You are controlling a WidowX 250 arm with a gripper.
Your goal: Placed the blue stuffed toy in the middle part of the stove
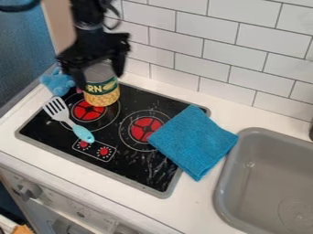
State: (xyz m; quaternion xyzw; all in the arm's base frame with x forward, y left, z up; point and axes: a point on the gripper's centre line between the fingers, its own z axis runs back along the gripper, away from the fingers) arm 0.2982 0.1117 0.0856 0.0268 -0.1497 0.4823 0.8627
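Blue stuffed toy (57,83) just beside the gripper (98,79), at the stove's (139,170) far left corner.
Nearer, a blue cloth (194,140) overlaps the stove's right side, near the grey sink (223,186); a spatula (68,119) lies at left; beyond, a corn can (102,91) sits right at the gripper, whose grip I cannot tell.

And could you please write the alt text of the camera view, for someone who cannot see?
A black robot tool is at the top of a yellow can at a black stove's back left, near a blue stuffed toy. A spatula lies on the stove's left side; a blue cloth overlaps its right edge, near a gray sink.
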